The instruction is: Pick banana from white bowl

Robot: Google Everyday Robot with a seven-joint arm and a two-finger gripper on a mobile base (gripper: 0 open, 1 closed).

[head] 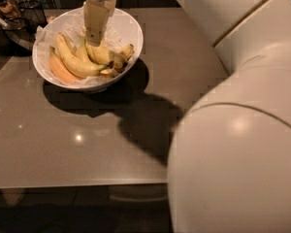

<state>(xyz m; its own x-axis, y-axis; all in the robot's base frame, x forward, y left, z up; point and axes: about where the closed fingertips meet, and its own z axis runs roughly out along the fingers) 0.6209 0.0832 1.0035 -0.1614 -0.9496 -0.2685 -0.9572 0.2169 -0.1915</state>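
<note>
The banana (105, 56) lies in the right half of the white bowl (129, 25), curved, its brown-blotched end turned toward the rim on the right and its upper end under the claw (93, 41). The claw comes down from the top edge over the bowl and its tip is still some way above the banana's upper part; I cannot tell whether the claw is open or closed. Just left of the banana, and touching it, lies a longer, slimmer yellow banana (72, 59), and beyond that, against the bowl's left wall, an orange-tinted banana (58, 70). Crumpled white paper (42, 34) lines the bowl beneath the fruit. The bowl stands on the far left part of a glossy grey-brown bench (87, 154), with a dark shadow spreading to its right. The robot's pale arm (242, 144) fills the right side of the view, close to the camera
</note>
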